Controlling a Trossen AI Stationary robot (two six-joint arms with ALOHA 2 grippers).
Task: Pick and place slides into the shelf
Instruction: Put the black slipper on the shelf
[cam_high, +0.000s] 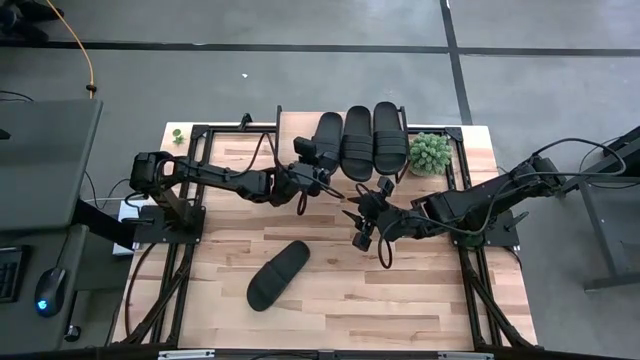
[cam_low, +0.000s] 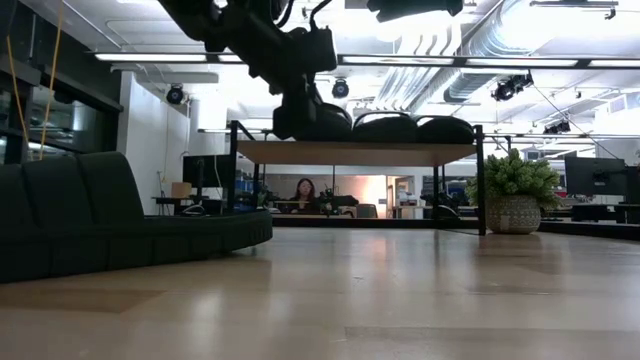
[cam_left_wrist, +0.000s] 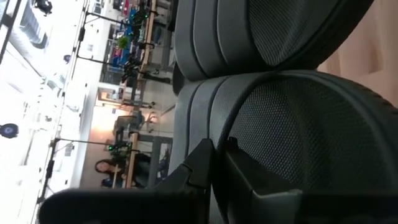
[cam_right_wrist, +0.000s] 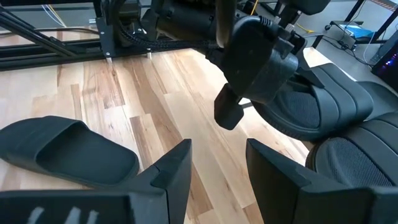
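Three all-black ribbed-strap slides on the small light-wood shelf (cam_high: 300, 128) w/ thin black legs, side by side: left slide (cam_high: 326, 139), middle slide (cam_high: 357, 137), right slide (cam_high: 390, 134). Fourth black slide (cam_high: 278, 274) off the shelf, flat on the big wooden tabletop (cam_high: 400, 290), well in front of the shelf, angled.

Step in hand, by judgement: placing the third slide, at the shelf's left end. Left gripper (cam_high: 322, 172) right at that left slide's near end; low view shows dark gripper body (cam_low: 300, 95) touching the slide at shelf-top level. Left wrist view shows mesh footbed of the slide at right, the room at left, one finger (cam_left_wrist: 205, 165) pressed close to it. Not let go yet — fingers still shut.

Next move probably: let go, back straight off the shelf w/o dragging the slide along, then fetch the last slide from the tabletop. Room left on the shelf looks tight; last one may need to go at the left end.

Right gripper (cam_high: 366, 222) waits over the tabletop just in front of the shelf, between shelf and fourth slide, fingers (cam_right_wrist: 171, 168) spread apart, nothing between them. Fourth slide near it, not touching.

Small green potted plant (cam_high: 430, 153) beside the shelf's right end.
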